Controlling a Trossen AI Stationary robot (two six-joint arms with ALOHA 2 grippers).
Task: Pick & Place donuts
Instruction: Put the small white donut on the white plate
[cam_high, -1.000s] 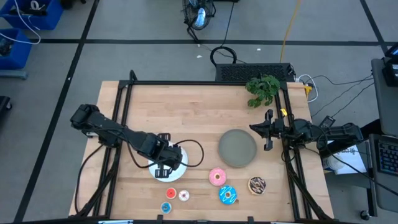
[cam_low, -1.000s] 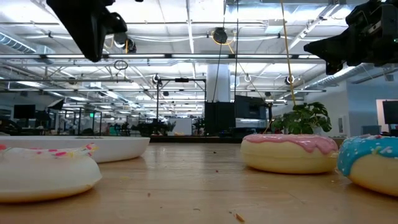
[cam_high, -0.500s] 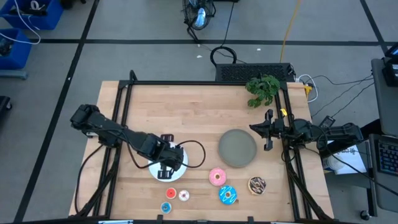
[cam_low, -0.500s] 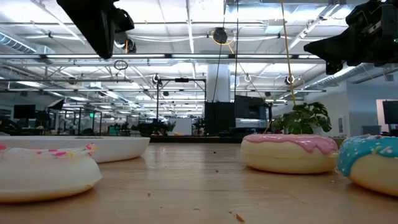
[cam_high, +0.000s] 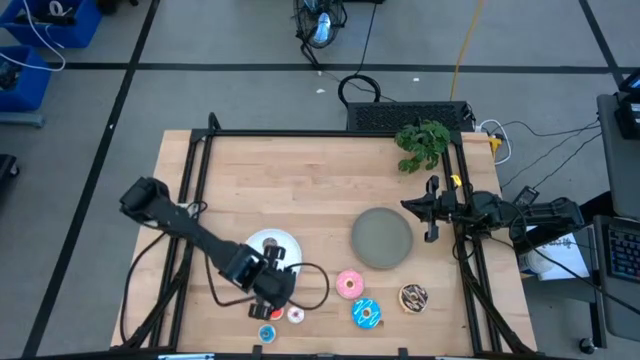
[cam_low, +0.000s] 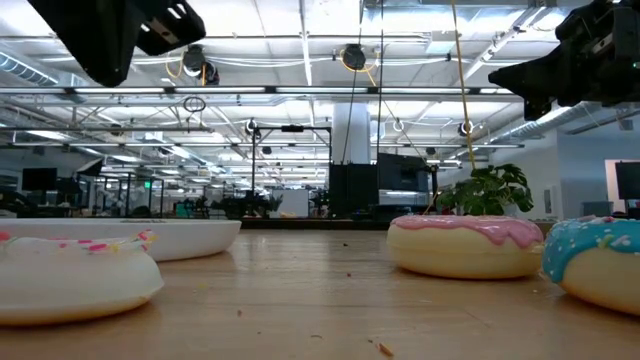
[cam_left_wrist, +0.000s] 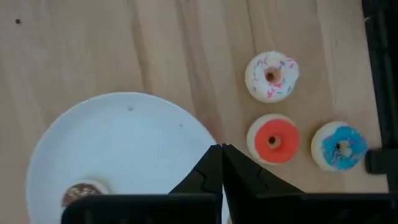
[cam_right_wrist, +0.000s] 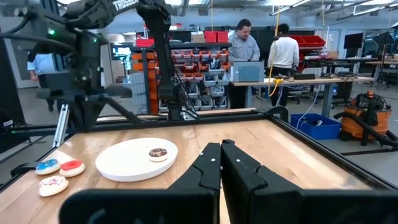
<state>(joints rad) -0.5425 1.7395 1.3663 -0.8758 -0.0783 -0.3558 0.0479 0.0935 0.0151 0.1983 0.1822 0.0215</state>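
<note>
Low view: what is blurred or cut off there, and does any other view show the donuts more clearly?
Low view: the white donut and blue donut are close, soft and cropped by the frame edges; the pink donut sits whole. Bright ceiling lights glare behind. Left wrist view: small white, red and blue donuts are crisp and evenly lit beside the white plate.

Lettering on left arm (cam_right_wrist: 127, 5): pale capitals along the dark arm's upper link, seen in the right wrist view; only a fragment like "TROSS" shows, and its reading is uncertain.
Red storage bins (cam_right_wrist: 199, 59): small pale label strips on the fronts, too small to read.
Bench, plates and donuts: no text, numbers or brand marks can be read.
Other views: nothing legible.
</note>
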